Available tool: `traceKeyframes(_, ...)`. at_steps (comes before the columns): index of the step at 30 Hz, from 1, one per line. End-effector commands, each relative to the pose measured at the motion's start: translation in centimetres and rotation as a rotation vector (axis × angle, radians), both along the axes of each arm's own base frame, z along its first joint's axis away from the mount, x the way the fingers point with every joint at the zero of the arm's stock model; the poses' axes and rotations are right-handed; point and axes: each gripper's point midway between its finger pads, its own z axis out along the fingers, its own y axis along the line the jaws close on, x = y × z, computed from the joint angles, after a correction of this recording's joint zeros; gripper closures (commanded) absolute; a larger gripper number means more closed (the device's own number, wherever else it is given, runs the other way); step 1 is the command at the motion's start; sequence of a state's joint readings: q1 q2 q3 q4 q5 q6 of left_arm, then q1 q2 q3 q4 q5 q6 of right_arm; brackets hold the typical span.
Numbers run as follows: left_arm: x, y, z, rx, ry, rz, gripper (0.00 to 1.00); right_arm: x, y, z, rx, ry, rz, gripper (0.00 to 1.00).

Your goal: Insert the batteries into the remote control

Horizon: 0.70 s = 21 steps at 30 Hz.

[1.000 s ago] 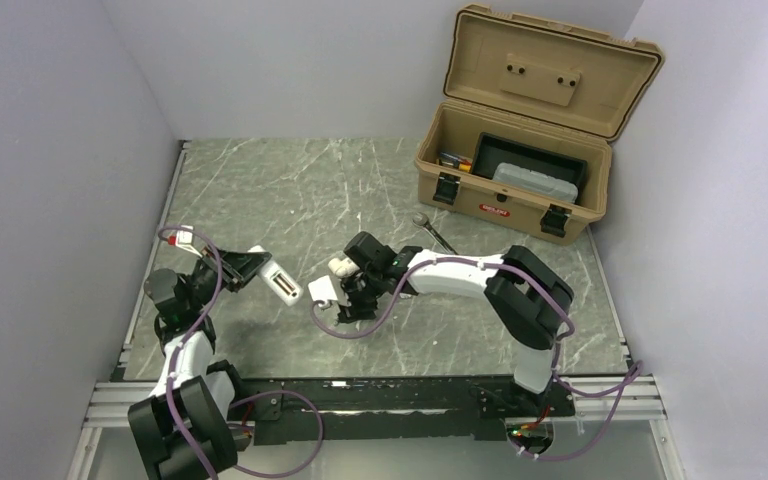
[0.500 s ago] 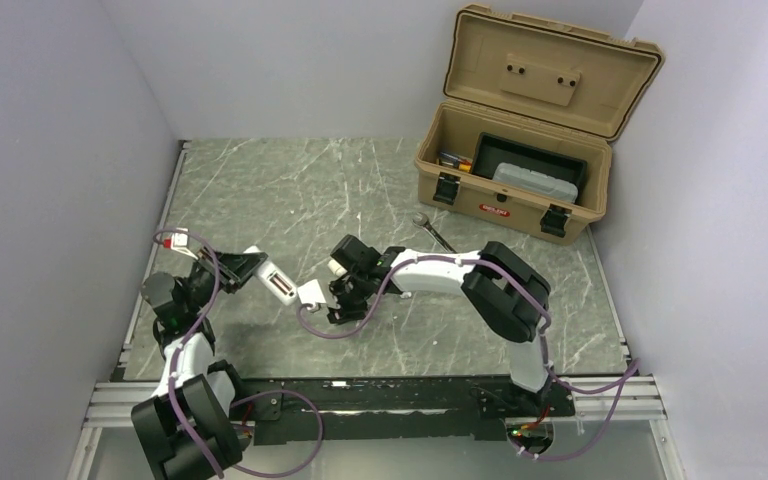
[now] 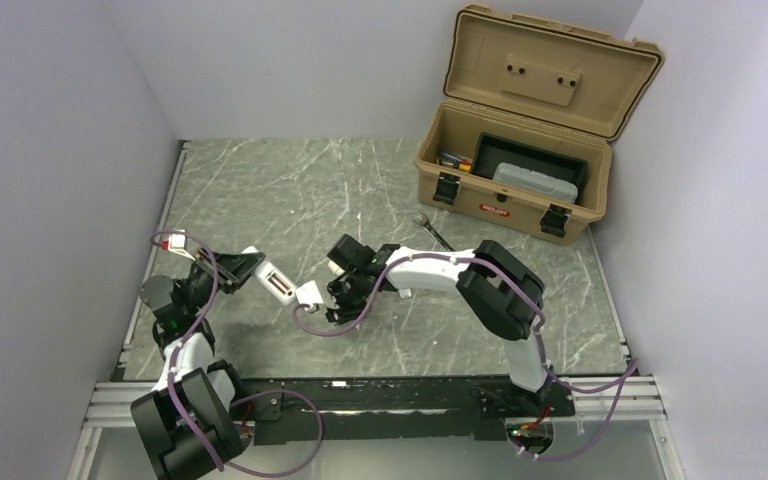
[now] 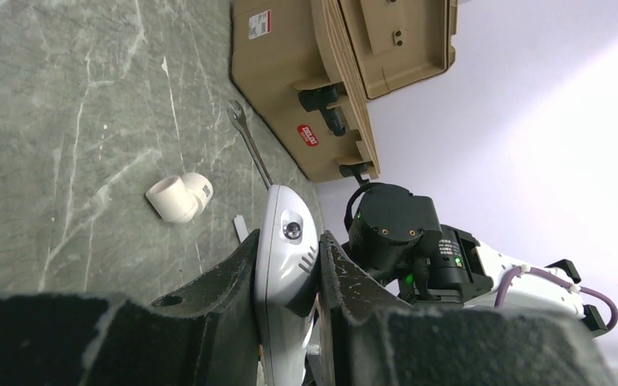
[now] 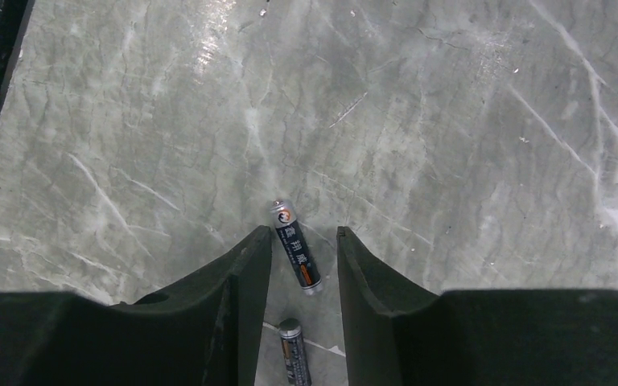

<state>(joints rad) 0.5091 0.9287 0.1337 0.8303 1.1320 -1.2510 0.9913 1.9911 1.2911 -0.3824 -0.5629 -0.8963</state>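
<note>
Grey marble tabletop (image 5: 451, 121): batteries (image 5: 296, 245), likely light, rigid, slick, lie between half-open empty jaws of your right gripper (image 5: 302, 233); pinch one mid-body. Left gripper (image 4: 290, 245) clamps remote control (image 4: 283, 269) at one end

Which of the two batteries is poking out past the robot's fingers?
The tilted battery farther from the camera: its top sticks out beyond the right end effector's fingertips. The other battery lies back between the fingers.

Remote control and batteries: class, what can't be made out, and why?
Remote control, left wrist view: only an edge shows; the left tool's fingers cover the rest.
Nearer battery, right wrist view: cut off by the bottom edge.
Batteries, top view: hidden beneath the right tool.
</note>
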Motion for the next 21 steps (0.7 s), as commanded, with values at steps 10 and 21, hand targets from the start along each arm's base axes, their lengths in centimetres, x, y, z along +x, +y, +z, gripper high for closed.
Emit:
traceKeyframes(10,-0.4,-0.1,0.7,0.021,-0.052,-0.02,1.0,-0.7,-0.9,-1.1,-0.067,0.027,0.035,0.71)
traceKeyframes(21,-0.4,0.0,0.7,0.02,-0.053,-0.016,1.0,-1.3,-1.2,-1.3,-0.092,0.062,0.047,0.94)
